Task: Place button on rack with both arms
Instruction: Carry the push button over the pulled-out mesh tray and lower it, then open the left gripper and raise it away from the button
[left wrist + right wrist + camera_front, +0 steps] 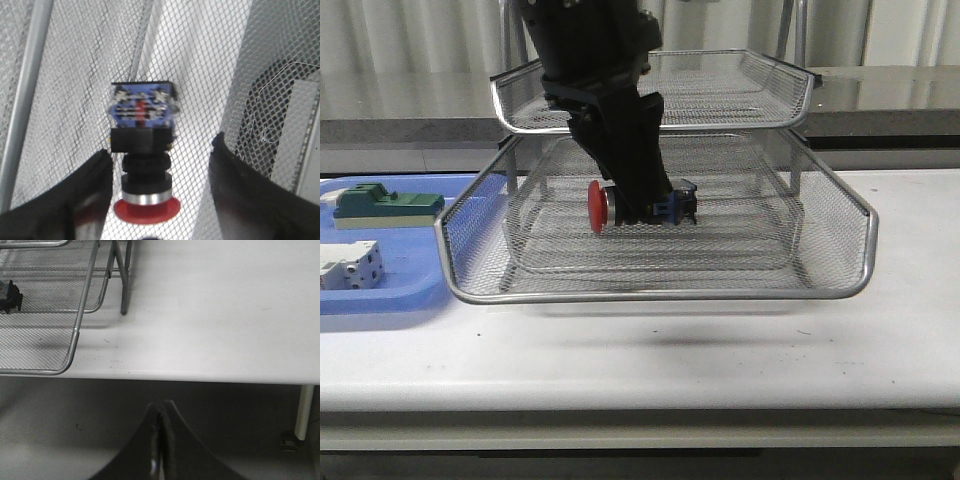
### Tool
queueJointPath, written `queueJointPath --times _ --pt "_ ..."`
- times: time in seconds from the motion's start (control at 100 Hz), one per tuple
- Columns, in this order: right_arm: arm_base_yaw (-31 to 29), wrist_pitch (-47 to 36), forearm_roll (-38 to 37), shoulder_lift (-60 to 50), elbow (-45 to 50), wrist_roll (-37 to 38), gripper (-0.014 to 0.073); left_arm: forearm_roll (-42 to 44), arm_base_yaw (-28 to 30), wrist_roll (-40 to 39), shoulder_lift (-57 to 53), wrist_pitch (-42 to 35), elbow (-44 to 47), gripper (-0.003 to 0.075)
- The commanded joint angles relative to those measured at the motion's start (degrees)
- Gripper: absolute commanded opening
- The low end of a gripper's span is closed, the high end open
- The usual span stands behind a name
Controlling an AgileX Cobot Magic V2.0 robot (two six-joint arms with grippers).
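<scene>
The button (620, 207) lies on its side on the mesh floor of the pulled-out tier of the silver wire rack (660, 295), red head to the left, blue block to the right. My left gripper (642, 208) reaches down into that tier from above. In the left wrist view the button (144, 150) lies between the spread fingers (92, 187), with a gap on each side; the left gripper (160, 165) is open. My right gripper (161, 412) is shut and empty, off the table's front edge, with the rack's corner (80, 325) far from it.
A flat blue plastic tray (410, 290) lies left of the rack, holding a green block (385, 205) and a white block (350, 268). The rack's upper tier (720, 120) is behind the left arm. The white table (720, 360) extends right of the rack.
</scene>
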Motion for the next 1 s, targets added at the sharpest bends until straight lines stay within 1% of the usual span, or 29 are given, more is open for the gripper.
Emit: queueJointPath --times 0.0,0.07,0.18,0.37,0.49,0.71,0.87,0.99 --pt "0.09 -3.41 -0.26 0.21 -1.8 -0.15 -0.0071 -1.45 -0.24 -2.25 -5.03 -0.73 -1.82 0.041" --pt "0.09 -3.41 -0.26 0.21 -1.8 -0.15 -0.0071 -1.45 0.24 -2.85 -6.6 -0.73 -1.82 0.041" --pt "0.09 -3.41 -0.26 0.21 -1.8 -0.15 -0.0071 -0.33 1.12 -5.95 -9.39 -0.14 -1.82 0.041" --pt "0.09 -3.41 -0.26 0.21 -1.8 -0.15 -0.0071 0.93 5.11 -9.11 -14.32 3.21 -1.82 0.041" --pt "0.09 -3.41 -0.26 0.21 -1.8 -0.15 -0.0071 0.93 9.15 -11.4 -17.04 3.63 -1.72 0.041" --pt "0.09 -3.41 -0.26 0.21 -1.8 -0.15 -0.0071 0.93 18.72 -13.96 -21.97 3.8 0.02 0.0409" --pt "0.09 -3.41 -0.26 0.21 -1.8 -0.15 -0.0071 0.71 25.21 -14.73 -27.24 2.72 5.15 0.0409" --pt "0.09 -3.41 -0.26 0.21 -1.8 -0.15 -0.0071 0.19 28.89 -14.73 -32.73 -1.36 11.78 0.0409"
